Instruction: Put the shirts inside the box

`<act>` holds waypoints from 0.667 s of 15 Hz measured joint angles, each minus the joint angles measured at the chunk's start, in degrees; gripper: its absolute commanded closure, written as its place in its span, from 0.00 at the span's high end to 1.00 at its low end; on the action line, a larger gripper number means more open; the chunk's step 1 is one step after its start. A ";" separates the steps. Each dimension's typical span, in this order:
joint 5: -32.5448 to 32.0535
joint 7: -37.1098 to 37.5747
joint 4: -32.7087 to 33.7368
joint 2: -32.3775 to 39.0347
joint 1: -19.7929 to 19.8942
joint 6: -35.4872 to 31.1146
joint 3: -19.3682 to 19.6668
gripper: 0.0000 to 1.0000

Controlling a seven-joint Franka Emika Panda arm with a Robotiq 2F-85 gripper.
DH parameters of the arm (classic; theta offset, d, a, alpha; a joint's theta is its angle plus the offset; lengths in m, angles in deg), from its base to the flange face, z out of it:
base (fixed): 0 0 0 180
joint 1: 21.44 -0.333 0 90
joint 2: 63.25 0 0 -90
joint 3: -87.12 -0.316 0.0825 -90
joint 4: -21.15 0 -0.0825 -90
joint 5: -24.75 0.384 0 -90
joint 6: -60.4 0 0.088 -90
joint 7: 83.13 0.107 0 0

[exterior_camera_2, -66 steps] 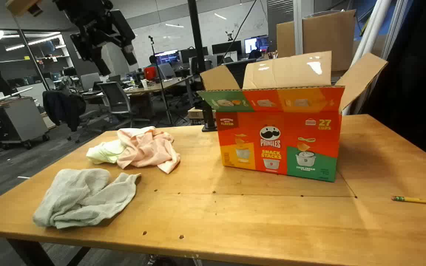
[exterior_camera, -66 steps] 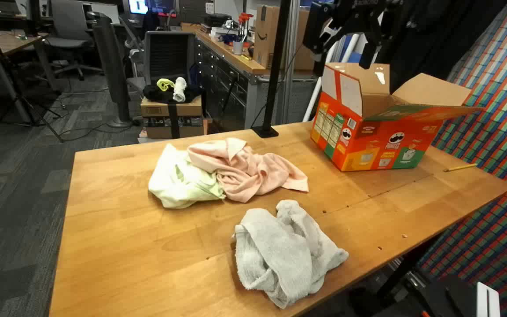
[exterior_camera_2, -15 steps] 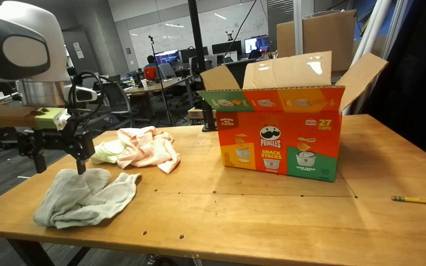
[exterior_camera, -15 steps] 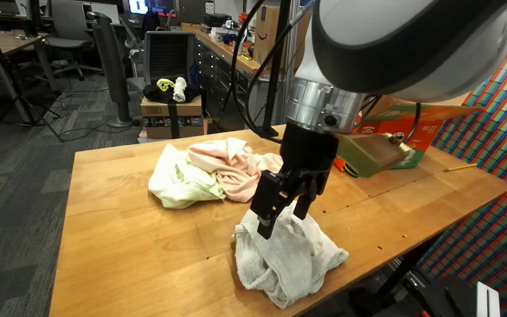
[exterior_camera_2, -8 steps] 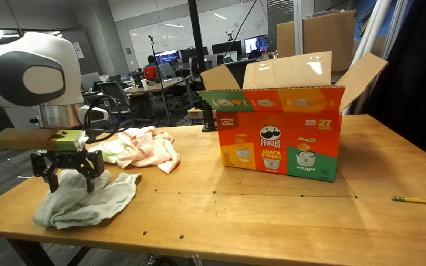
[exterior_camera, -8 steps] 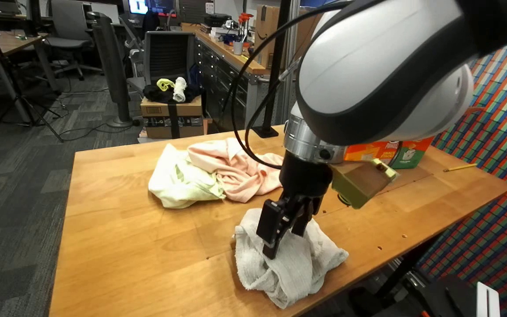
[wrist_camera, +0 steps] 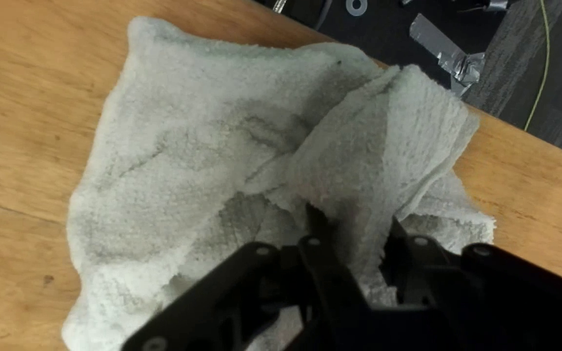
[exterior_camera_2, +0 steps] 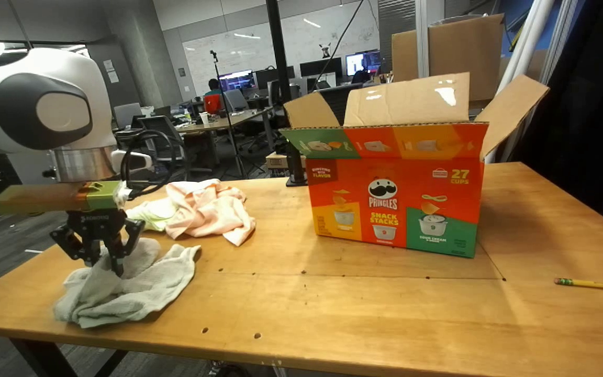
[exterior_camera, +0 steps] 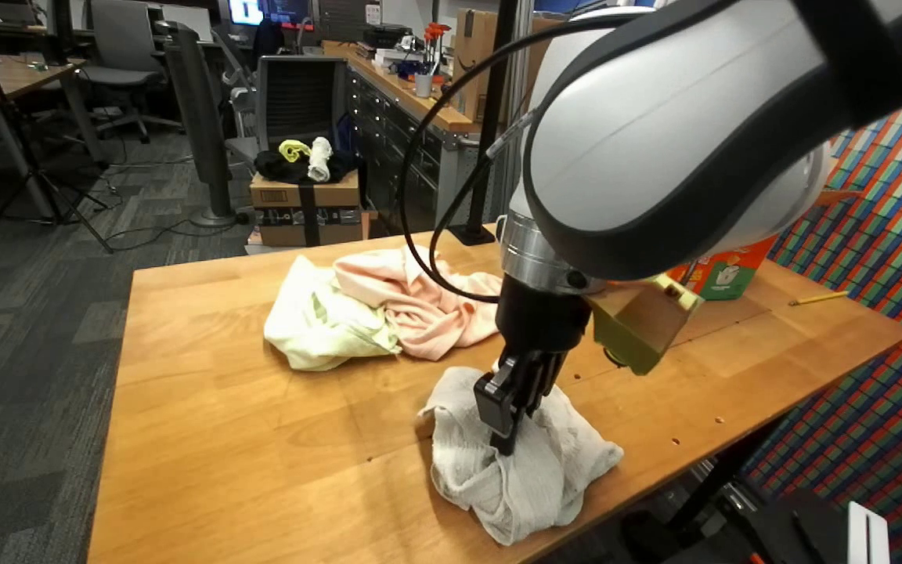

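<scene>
Gripper (wrist_camera: 354,223) pinches a fold of grey cloth (exterior_camera_2: 123,298) between nearly closed jaws, the cloth resting on the table (exterior_camera_2: 364,314), so we judge the grasp in hand and the next move to call for lifting it into the open box (exterior_camera_2: 393,196).

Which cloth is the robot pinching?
The grey cloth: a fold is squeezed in the pincer. The pink cloth and pale green cloth lie apart from it.

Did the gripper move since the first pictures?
Yes. In an exterior view, the gripper went down and farther from the box, which hasn't moved, and now reaches the gray cloth.
</scene>
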 measured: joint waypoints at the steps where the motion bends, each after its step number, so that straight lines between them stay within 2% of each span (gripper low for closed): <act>1: -1.11 0.22 0.18 -0.53 0.00 0.79 -0.05 0.00; 6: -5.97 2.38 3.09 -4.50 0.30 6.47 -0.09 0.02; 10: -10.89 5.98 8.92 -7.90 1.61 10.80 -0.11 0.02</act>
